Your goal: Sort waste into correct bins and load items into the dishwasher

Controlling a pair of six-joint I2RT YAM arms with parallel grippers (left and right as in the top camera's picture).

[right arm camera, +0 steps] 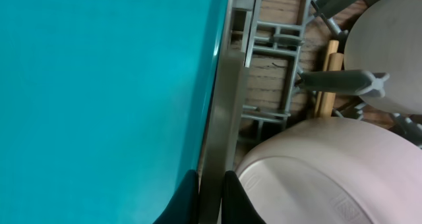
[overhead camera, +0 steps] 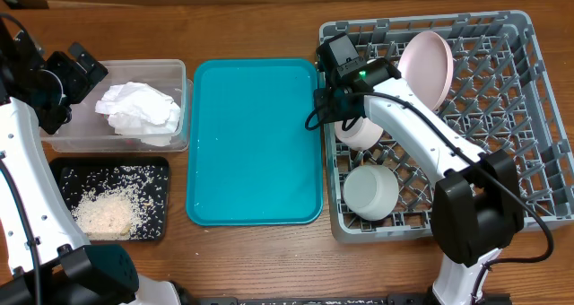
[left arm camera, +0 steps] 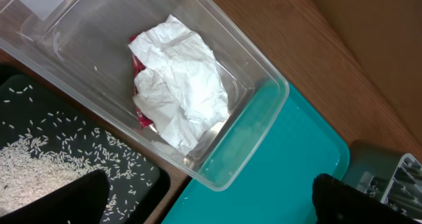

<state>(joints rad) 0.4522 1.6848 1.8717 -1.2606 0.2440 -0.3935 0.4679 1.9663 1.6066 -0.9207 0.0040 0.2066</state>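
The grey dishwasher rack point(overhead camera: 421, 25) holds a pale pink plate point(overhead camera: 429, 65) on edge, a whitish-pink bowl point(overhead camera: 363, 130) and a white cup point(overhead camera: 370, 190). My right gripper point(overhead camera: 330, 100) hangs over the rack's left wall, beside the teal tray. In the right wrist view its fingertips point(right arm camera: 188, 197) are shut, with the rack wall point(right arm camera: 224, 118) pinched between them, next to the upturned pinkish bowl point(right arm camera: 330, 171) and a wooden chopstick point(right arm camera: 326, 79). The crumpled napkin point(left arm camera: 181, 85) lies on a red packet point(left arm camera: 138, 66) in the clear tub point(left arm camera: 264, 79). My left gripper point(left arm camera: 211, 207) is open above the tub's corner, holding nothing.
A black tray point(overhead camera: 63, 175) at front left holds a heap of rice grains point(overhead camera: 103, 213). The teal serving tray point(overhead camera: 254, 143) lies between the bins and the rack. A whitish bowl point(right arm camera: 389, 59) sits behind a rack peg.
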